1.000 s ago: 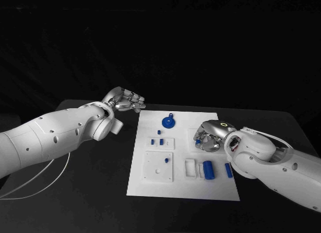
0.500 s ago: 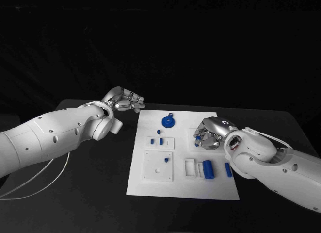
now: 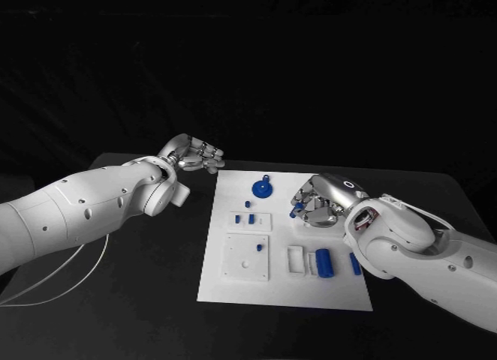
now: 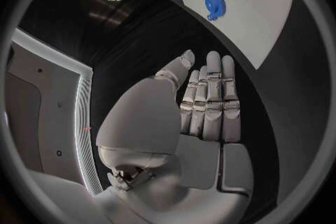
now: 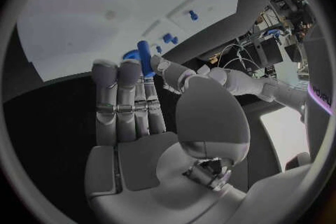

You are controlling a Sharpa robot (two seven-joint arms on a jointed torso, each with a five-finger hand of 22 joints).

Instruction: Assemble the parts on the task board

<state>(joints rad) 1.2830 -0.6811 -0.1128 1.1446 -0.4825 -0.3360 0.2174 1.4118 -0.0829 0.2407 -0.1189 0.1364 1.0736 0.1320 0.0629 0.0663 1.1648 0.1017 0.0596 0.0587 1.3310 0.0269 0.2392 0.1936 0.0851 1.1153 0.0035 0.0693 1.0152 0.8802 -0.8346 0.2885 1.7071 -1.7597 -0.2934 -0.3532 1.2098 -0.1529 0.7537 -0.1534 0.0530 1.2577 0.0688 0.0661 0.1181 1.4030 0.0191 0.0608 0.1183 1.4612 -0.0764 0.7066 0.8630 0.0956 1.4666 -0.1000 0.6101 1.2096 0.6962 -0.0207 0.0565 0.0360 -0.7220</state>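
Observation:
The white task board [image 3: 236,285] lies mid-table. A blue gear [image 3: 262,187] sits near its far edge, with a small peg [image 3: 246,203] and a pair of pegs [image 3: 243,219] below it. Two blue cylinders [image 3: 323,263] lie at the near right. My right hand [image 3: 322,199] hovers over the board's far right and pinches a short blue peg [image 3: 297,205] between thumb and fingers; the peg [image 5: 145,56] sticks out from the fingertips. My left hand [image 3: 194,155] hangs off the board's far left corner, and its fingers [image 4: 210,95] are straight and hold nothing.
The black table [image 3: 130,300] extends around the board on all sides. White raised blocks [image 3: 246,257] stand on the board's near left, and a slotted white block [image 3: 296,259] lies beside the cylinders. A white cable [image 3: 54,289] trails under my left arm.
My right hand has risen from the board's right side and moved toward the board's middle, carrying the blue peg. My left hand has stayed put.

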